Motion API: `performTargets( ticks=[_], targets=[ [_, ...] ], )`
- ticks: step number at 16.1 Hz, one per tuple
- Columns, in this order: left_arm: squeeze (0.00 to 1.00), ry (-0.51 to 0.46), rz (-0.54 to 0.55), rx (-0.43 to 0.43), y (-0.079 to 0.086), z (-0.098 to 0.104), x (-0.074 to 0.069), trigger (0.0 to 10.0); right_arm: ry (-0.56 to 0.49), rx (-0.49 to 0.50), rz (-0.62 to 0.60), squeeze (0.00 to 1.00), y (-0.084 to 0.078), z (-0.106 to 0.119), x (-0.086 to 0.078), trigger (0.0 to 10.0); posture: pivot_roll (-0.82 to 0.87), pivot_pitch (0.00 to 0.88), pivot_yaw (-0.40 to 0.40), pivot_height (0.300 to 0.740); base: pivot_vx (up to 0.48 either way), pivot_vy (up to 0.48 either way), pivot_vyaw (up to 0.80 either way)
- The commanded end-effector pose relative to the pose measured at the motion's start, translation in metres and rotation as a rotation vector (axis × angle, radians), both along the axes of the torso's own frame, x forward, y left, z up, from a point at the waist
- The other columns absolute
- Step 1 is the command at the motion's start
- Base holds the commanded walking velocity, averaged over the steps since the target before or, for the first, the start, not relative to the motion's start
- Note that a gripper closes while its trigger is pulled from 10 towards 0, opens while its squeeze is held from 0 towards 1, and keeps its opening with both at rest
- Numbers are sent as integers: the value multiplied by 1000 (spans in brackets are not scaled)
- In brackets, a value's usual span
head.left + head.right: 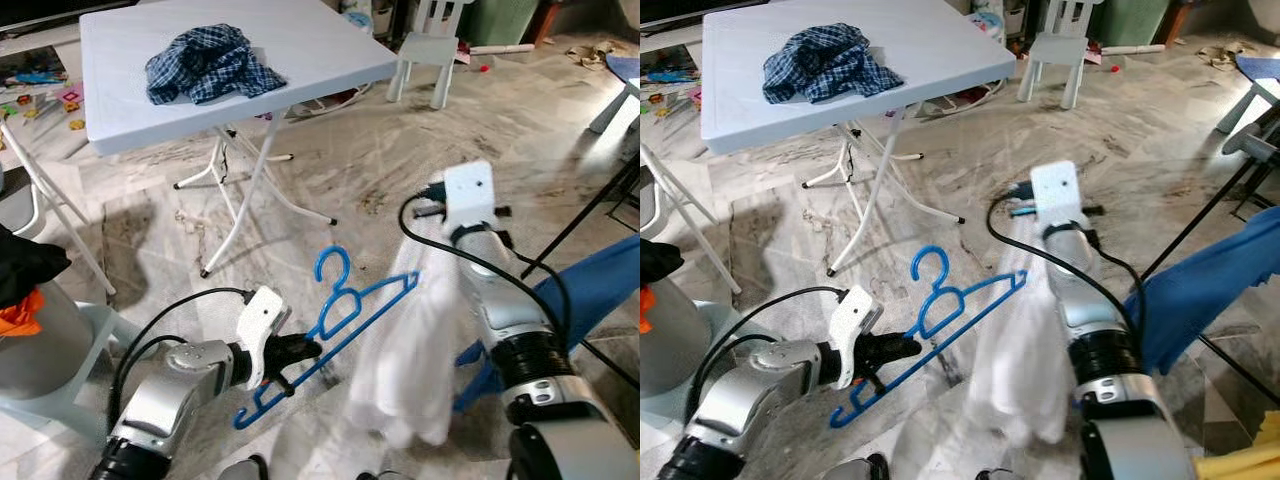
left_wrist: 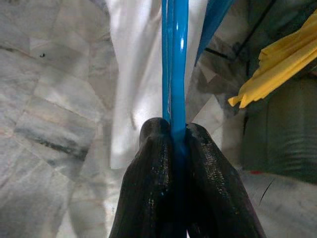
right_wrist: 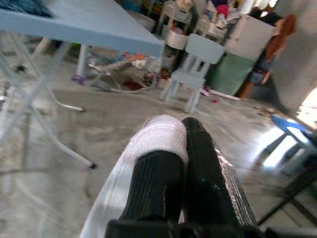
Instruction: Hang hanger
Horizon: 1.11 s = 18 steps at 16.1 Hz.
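The left gripper [image 1: 300, 350], low centre-left, is clenched on the blue hanger [image 1: 340, 320]. The right gripper [image 3: 181, 136] pinches a white cloth [image 1: 405, 350] hanging at lower centre. Marble floor [image 1: 370, 160] spreads around; a white folding table [image 1: 130, 90] bearing a plaid shirt [image 1: 210, 62] sits upper left, a small chair [image 1: 425, 55] top centre.

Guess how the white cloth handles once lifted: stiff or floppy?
Likely floppy: the white cloth hangs in loose folds from the right gripper. Probably light, since it looks thin. It may slide off the blue hanger once hung on it.
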State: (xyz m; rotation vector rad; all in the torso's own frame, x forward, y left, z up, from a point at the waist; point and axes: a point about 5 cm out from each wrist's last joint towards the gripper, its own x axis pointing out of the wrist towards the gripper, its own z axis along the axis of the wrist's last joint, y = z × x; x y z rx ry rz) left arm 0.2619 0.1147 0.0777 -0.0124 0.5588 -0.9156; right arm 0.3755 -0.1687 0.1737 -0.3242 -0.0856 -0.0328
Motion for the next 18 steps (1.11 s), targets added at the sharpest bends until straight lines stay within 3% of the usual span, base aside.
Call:
performTargets(
  ticks=[1,3,5,7,10,11,12,13,14,16,17,18],
  targets=[
    [0,-69,-6,31,5,8,2,0,-37,-52,-21,0,-5,4,0,0,-49,138,-14,740,0,0,0],
    [0,-119,2,56,9,14,5,0,-22,-80,-83,0,-17,-2,-1,0,-47,140,-12,740,0,0,0],
    [0,-195,34,13,9,26,9,0,22,-94,-202,0,-39,-13,-4,0,-41,142,-10,740,0,0,0],
    [0,-260,80,-5,9,30,13,0,64,-41,-263,0,-53,-23,-9,0,-42,143,-8,740,0,0,0],
    [0,-391,164,-164,0,53,16,0,114,14,-253,0,-59,-38,-19,0,-42,143,-7,740,0,0,0],
    [0,-439,282,-150,3,55,20,3529,134,61,-224,0,-58,-45,-26,0,-37,141,-7,740,0,0,0],
    [0,-453,371,-131,6,53,23,4000,139,100,-193,0,-56,-47,-31,0,-32,139,-3,740,0,0,0],
    [0,-465,442,-110,8,49,21,8549,127,133,-144,0,-51,-46,-36,0,-33,139,-2,740,0,0,0],
    [0,-468,513,-76,9,42,18,10000,107,155,-84,0,-45,-43,-42,0,-35,138,1,740,0,0,0],
    [0,-478,630,5,12,30,9,10000,102,245,-19,0,-37,-38,-53,0,-33,134,5,740,0,0,0],
    [0,-484,680,41,12,24,5,10000,90,293,32,0,-26,-31,-59,5412,-36,130,8,740,0,0,0],
    [0,-494,696,70,13,21,3,10000,85,326,71,0,-18,-26,-62,10000,-37,129,10,740,0,0,0]
  ],
)
